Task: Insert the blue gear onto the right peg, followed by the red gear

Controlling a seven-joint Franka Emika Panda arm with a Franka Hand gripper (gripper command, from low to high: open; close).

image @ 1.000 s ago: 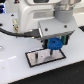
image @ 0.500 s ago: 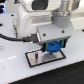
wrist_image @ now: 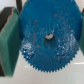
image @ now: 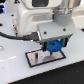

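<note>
My gripper (image: 54,46) is shut on the blue gear (image: 52,49) and holds it low over the black-bordered pale plate (image: 34,60). In the wrist view the blue gear (wrist_image: 47,55) fills most of the picture, between my two fingers (wrist_image: 9,40). A small pale spot shows in its centre hole (wrist_image: 48,36); I cannot tell if it is the peg. The right peg is hidden behind the gear and gripper in the exterior view. A thin dark pin (image: 39,55) stands on the plate, towards the exterior view's left of the gear. The red gear is out of view.
The white table (image: 15,70) carries the plate. A black cable (image: 15,36) runs from the exterior view's left to the gripper, and the arm's white body (image: 35,12) blocks the back of the scene.
The gripper with the blue gear has come down towards the plate and slightly to the exterior view's left. The grip on the gear is unchanged.
</note>
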